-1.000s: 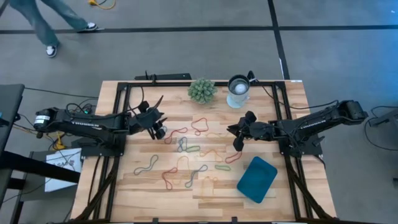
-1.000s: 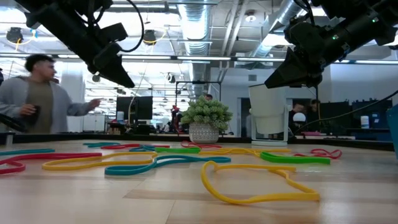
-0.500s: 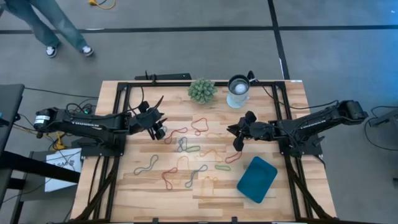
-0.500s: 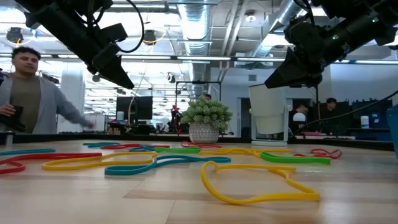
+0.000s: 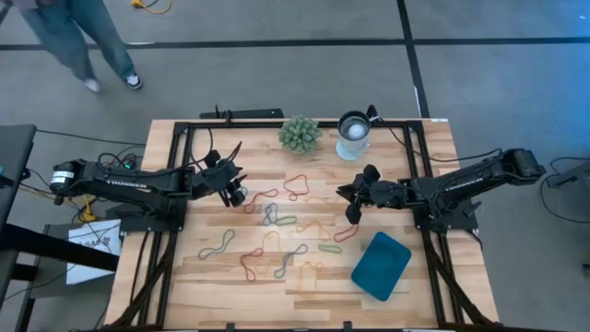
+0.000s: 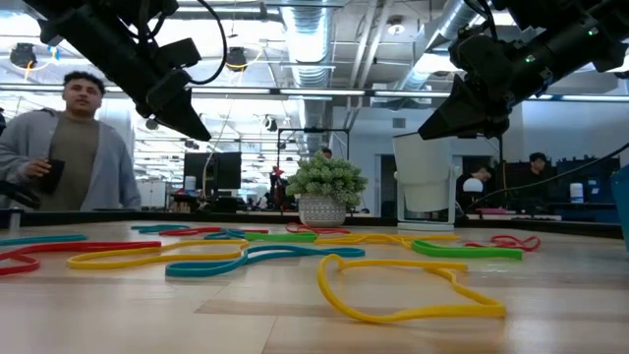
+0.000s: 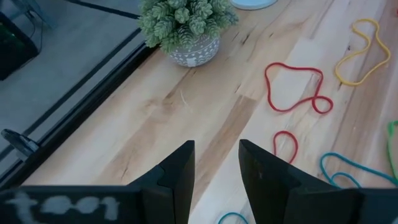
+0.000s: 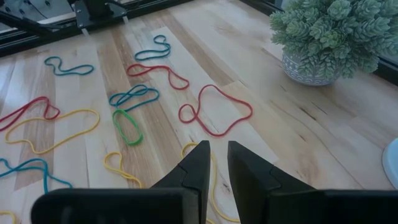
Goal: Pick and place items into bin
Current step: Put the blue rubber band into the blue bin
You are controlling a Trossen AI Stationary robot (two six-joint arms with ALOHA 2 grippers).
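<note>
The table was pale wood planking in a dark frame. Scattered over its middle lay the rubber bands, thin floppy loops in red, green, yellow, blue and orange, flat on the wood in wavy, irregular outlines. The bin, a smooth shallow teal tray with rounded corners, sat askew near the table's front right corner, with no band visible inside it. At the back edge stood a spiky green plant ball in a patterned pot, and beside it a round white-and-metal cup.

The left gripper hung above the left side of the scatter, its fingers a little apart and holding nothing, with a red loop just beside it. The right gripper hung above the scatter's right edge, fingers nearly together and empty, a red loop close by and the bin nearby. A person stood beyond the table.
</note>
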